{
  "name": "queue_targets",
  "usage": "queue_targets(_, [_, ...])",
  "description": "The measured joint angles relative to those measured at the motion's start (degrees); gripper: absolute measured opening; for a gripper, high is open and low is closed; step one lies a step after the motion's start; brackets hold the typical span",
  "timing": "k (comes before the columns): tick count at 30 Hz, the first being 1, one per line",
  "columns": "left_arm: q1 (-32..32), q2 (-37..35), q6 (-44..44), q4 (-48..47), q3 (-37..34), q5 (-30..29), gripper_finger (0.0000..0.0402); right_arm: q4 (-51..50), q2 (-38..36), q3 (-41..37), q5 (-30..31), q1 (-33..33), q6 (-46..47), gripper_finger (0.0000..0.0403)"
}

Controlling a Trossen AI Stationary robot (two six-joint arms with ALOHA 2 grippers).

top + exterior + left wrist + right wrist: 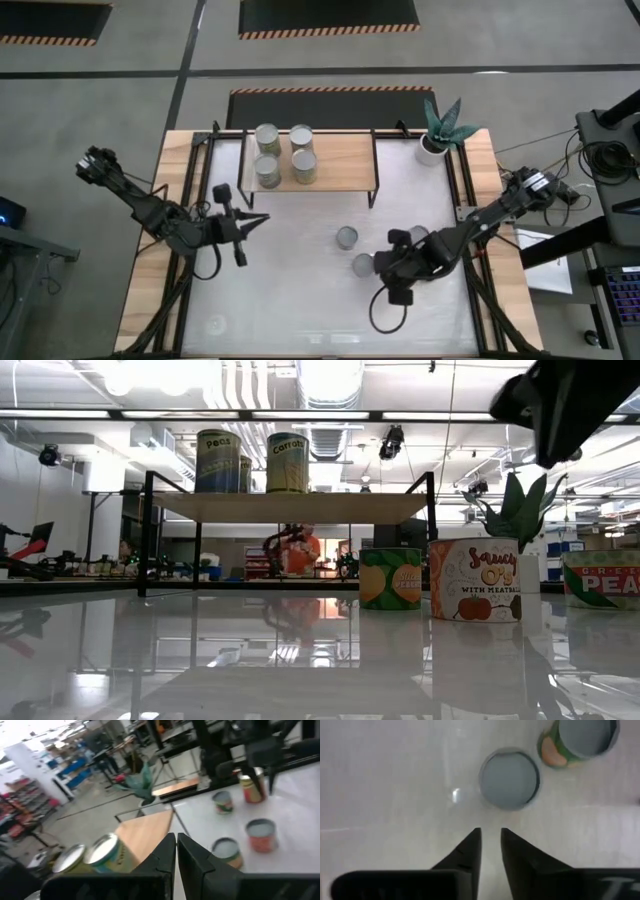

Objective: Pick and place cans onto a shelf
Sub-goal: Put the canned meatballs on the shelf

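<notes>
The shelf [345, 160] stands at the table's far middle, with several cans on its left half, such as one can [267, 170]. Four more cans show upright on the white table: one [346, 237], one [363, 264] and two under the right arm. My right gripper [490, 834] points steeply down just right of the nearest can's grey top [509, 779]. Its fingers stand a little apart and hold nothing. My left gripper [265, 218] hovers left of the table's middle, shut and empty, pointing toward the right edge.
A small white pot with a green plant [432, 148] stands beside the shelf's right end. Black frame rails [190, 200] run along both table sides. The near half of the table [300, 320] holds free room. The shelf's right half [150, 827] is bare.
</notes>
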Motion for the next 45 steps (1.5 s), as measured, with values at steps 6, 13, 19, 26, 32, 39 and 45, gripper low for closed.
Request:
queue_targets(6, [0.0,0.1,1.0,0.0,0.0,-1.0,0.0000,0.3,6.1,3.3,2.1,0.0,-5.8,0.0132])
queue_targets(13, [0.0,0.1,1.0,-0.1,0.0,-1.0,0.0000,0.4,12.0,6.8,2.8,-0.6,-12.4,0.0181])
queue_targets(19, [0.0,0.1,1.0,-0.5,0.0,-1.0,0.0000,0.4,15.1,6.7,2.9,-2.2,-14.9,0.0161])
queue_targets(26, [0.0,0.2,1.0,-1.0,0.0,-1.1,0.0000,0.9,16.3,6.7,2.8,-3.1,-17.0,0.0083])
queue_targets(32, [0.0,0.2,1.0,-1.1,-0.1,-1.1,0.0000,1.2,16.6,6.6,2.4,-3.3,-17.3,0.0014])
queue_targets(39, [0.0,0.2,1.0,-1.1,-0.1,-1.1,0.0000,-0.1,14.2,7.8,2.2,-3.3,-17.5,0.0009])
queue_targets(45, [0.0,0.2,1.1,-0.9,-0.1,-1.1,0.0000,-5.1,10.3,13.7,2.8,-3.8,-19.0,0.0009])
